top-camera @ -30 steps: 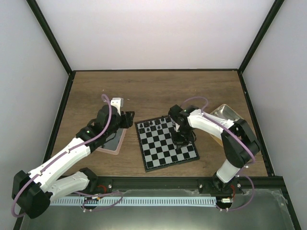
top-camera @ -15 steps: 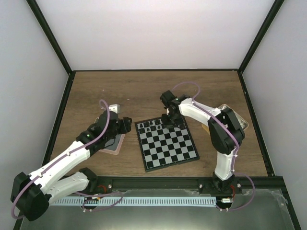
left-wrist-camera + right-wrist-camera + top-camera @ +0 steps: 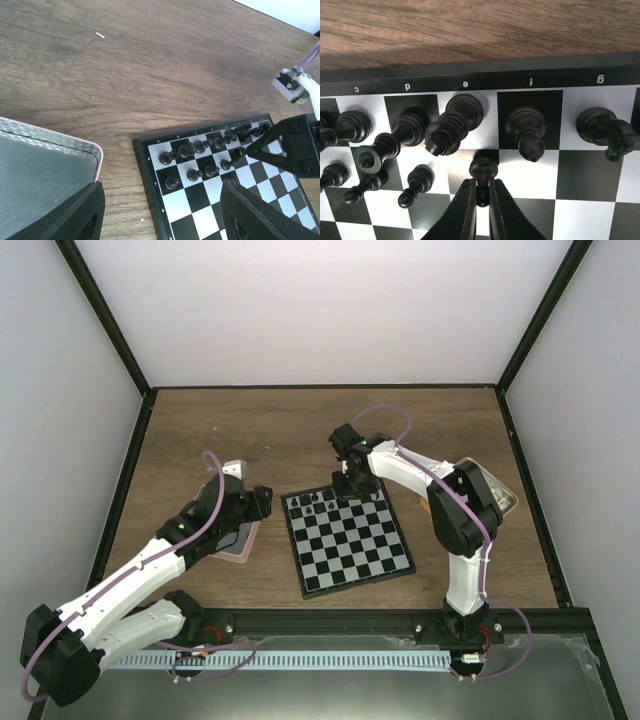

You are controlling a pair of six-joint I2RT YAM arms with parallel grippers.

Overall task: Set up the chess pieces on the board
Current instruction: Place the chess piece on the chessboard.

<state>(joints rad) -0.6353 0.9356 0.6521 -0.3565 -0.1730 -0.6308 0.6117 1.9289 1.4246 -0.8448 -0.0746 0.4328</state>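
Chess pieces point(image 3: 522, 125), all black, crowd the upper rows of the board point(image 3: 360, 550) at centre frame. I see my right claw point(image 3: 481, 189) pinching a black pawn point(image 3: 484, 170) at lower centre. My left claw point(image 3: 160, 220) hangs spread over the desk point(image 3: 125, 65), between the pink-rimmed tray point(image 3: 75, 145) and the board.

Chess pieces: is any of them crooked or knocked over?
None lies flat. In the right wrist view the tall black piece on e seems to tip toward its neighbour on d, though camera angle may cause that. The board sits turned against the table edge. The right gripper pinches a pawn.
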